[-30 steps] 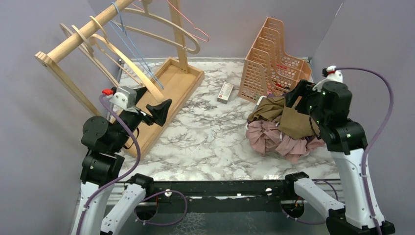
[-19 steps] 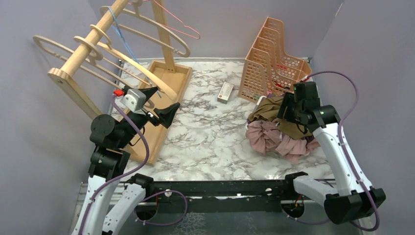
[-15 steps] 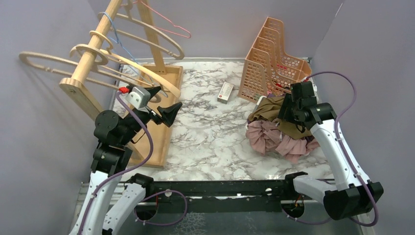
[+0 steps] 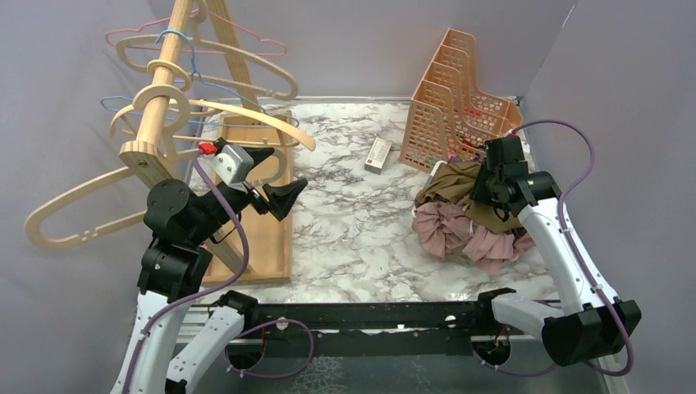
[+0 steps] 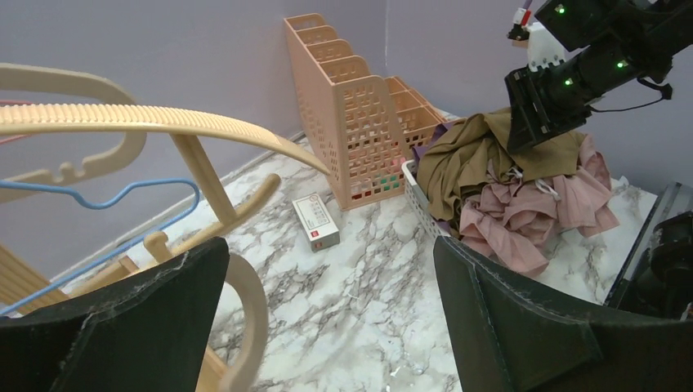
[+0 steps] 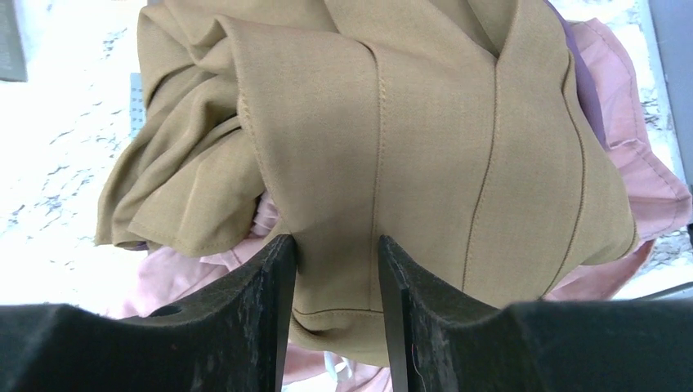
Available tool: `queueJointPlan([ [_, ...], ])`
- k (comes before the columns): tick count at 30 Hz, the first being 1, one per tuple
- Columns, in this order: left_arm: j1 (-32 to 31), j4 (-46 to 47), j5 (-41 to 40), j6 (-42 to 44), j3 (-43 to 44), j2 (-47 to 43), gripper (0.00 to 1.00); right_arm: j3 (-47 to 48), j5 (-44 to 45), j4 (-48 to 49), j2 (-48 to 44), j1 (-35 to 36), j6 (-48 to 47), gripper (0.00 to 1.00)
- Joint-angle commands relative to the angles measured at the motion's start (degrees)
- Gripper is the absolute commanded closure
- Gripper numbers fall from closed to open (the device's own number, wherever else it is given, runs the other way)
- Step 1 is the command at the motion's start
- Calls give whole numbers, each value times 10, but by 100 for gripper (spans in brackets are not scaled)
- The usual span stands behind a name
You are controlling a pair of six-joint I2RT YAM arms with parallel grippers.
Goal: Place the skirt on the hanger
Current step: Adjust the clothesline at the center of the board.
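Note:
The tan skirt lies on top of a clothes pile at the right. My right gripper presses down into it. In the right wrist view its fingers stand part-way closed, open on either side of a flat fold of the skirt, gripper. A curved wooden hanger sticks out from the rack just above my left gripper. In the left wrist view that gripper is wide open and holds nothing, with a hanger hook beside its left finger.
The wooden rack leans at the far left on its tray base, carrying several hangers; one hanger dangles low at the left. A pink garment lies under the skirt. A peach file organiser and a small box stand behind.
The rack has swung round to the left and its hangers are swaying. My left arm moved slightly to the right. The right gripper dropped onto the pile and its jaws narrowed around the skirt fold.

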Motion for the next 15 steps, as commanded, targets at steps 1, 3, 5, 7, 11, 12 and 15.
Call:
queueJointPlan([
  [1, -3, -28, 31, -9, 30, -18, 2, 32, -26, 21, -6, -3, -3, 54],
  [3, -3, -42, 27, -16, 30, -30, 2, 38, -37, 24, -5, -2, -4, 53],
  [5, -2, -61, 3, -17, 22, -48, 2, 41, -49, 28, -3, -2, -4, 52],
  [7, -3, -84, -36, -18, 12, -71, 2, 43, -65, 33, 1, -2, -3, 52],
  [11, -3, -133, -129, -31, 4, -102, 6, 42, -97, 44, 13, -3, -4, 52],
  [12, -3, -144, -151, -34, 3, -109, 7, 42, -106, 47, 16, -2, -7, 52],
  [15, -2, -176, -221, -37, 2, -117, 16, 43, -138, 56, 29, -2, -17, 52],
])
